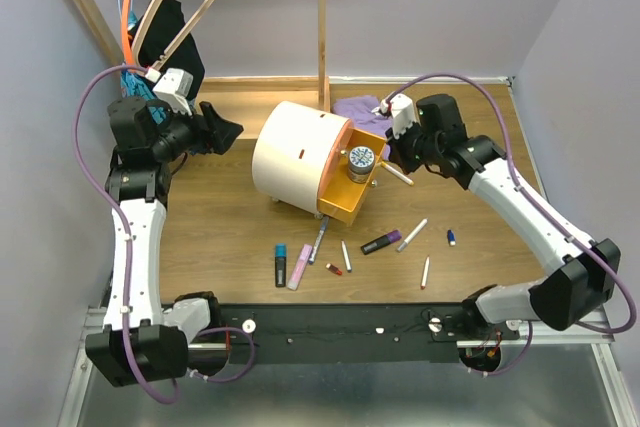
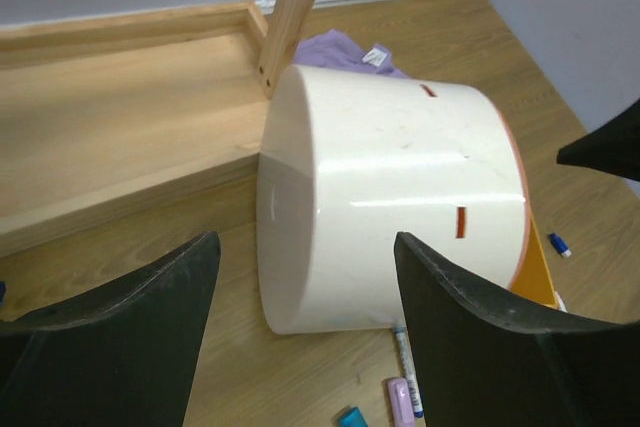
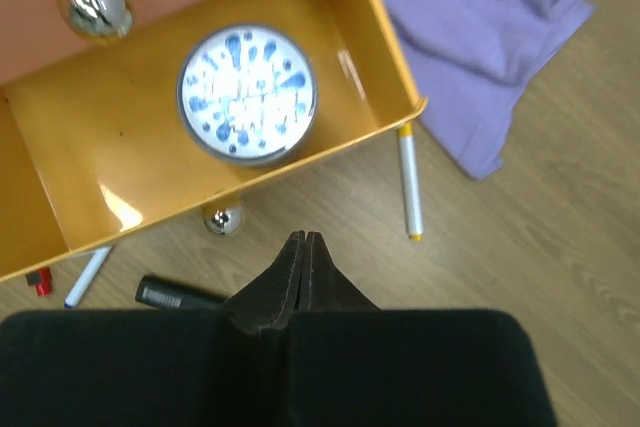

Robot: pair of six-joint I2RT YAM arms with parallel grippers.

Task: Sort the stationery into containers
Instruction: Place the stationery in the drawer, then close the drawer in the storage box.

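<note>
Top external: stationery (image 1: 380, 243) litters wooden table (image 1: 210, 217) between lilac walls (image 1: 450, 7).

The wooden table (image 1: 210, 227) carries a cream drum (image 1: 295, 152) at centre frame, a purple cloth (image 1: 358, 107) just above and right of it, and a wooden tray (image 1: 240, 95) along the top edge. Scattered below the drum lie a blue-capped black marker (image 1: 281, 265), a pink marker (image 1: 300, 267), a small red piece (image 1: 334, 268), several white pens (image 1: 346, 255), another black marker (image 1: 381, 242) and a small blue item (image 1: 452, 237). One more white pen (image 1: 400, 175) lies right of the drum.
</note>
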